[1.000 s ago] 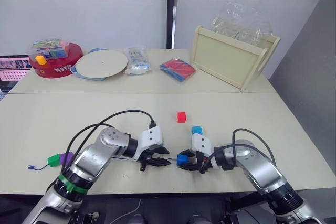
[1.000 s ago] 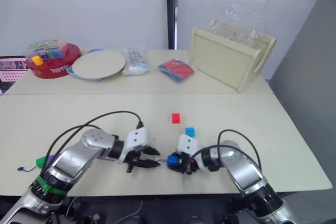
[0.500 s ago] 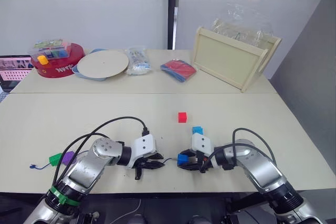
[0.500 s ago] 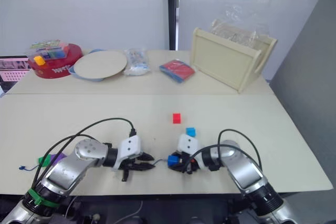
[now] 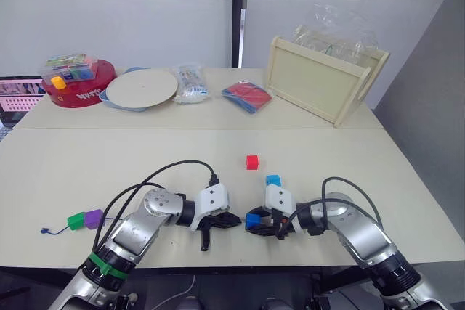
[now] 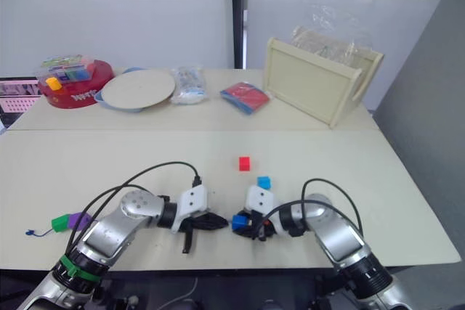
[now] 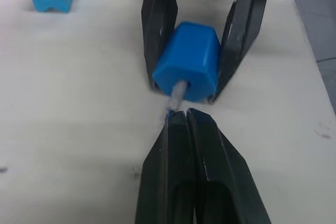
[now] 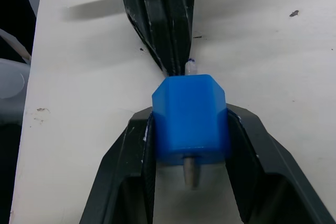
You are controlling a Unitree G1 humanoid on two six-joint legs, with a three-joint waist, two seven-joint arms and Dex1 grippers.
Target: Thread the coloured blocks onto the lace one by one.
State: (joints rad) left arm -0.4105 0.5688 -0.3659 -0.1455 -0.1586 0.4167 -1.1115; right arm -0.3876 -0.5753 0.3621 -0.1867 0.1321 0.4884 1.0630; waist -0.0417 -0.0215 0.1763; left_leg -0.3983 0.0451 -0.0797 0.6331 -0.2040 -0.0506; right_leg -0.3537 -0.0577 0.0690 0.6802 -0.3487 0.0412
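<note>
The right gripper (image 8: 190, 129) is squeezing the dark blue block (image 8: 190, 119) just above the table (image 5: 363, 157). The left gripper (image 7: 184, 116) is shut beside the lace (image 7: 176, 96), and its pale tip is poking right through the block's hole

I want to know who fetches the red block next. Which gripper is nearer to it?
Right. The right gripper, shut on the dark blue block, sits almost directly below the red block; the left gripper, shut beside the lace tip, lies slightly farther left.
</note>
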